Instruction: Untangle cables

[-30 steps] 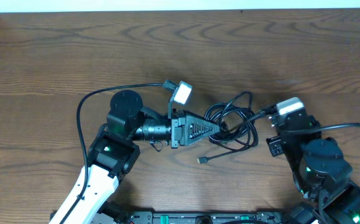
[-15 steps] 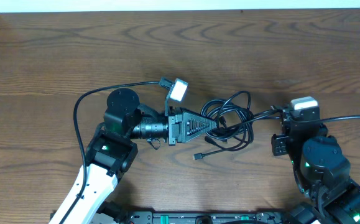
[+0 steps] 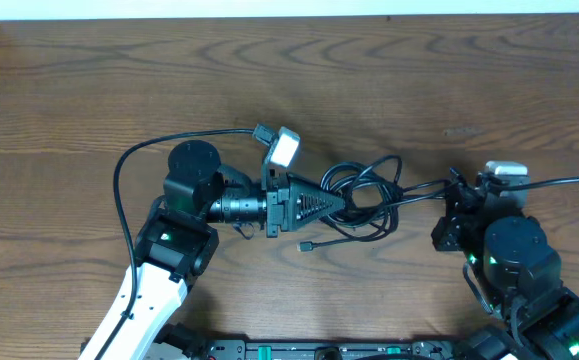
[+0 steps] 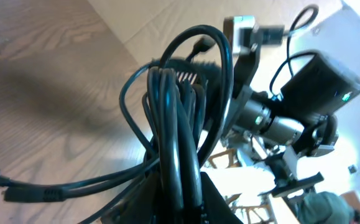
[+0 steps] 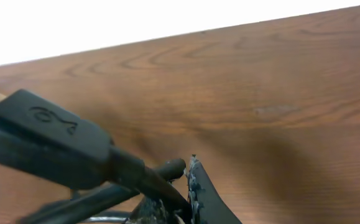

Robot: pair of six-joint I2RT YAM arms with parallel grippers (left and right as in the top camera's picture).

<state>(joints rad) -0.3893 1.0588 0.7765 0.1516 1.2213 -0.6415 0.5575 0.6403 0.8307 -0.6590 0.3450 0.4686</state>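
Note:
A tangle of thin black cables hangs above the middle of the wooden table. My left gripper reaches in from the left and is shut on a bundle of cable strands, which fills the left wrist view. My right gripper is at the right and is shut on a cable end; a strand runs taut from it to the tangle. In the right wrist view a flat black plug sticks out of the fingers. A loose plug end hangs below the tangle.
The wooden table spreads to the far and left sides. A thicker black arm cable loops left of my left arm. Another arm cable runs off to the right edge. The right arm shows in the left wrist view.
My right gripper has moved slightly down and back with the cable end, drawing a strand taut. My left gripper and the tangle have shifted slightly left. The loose plug has slid left.

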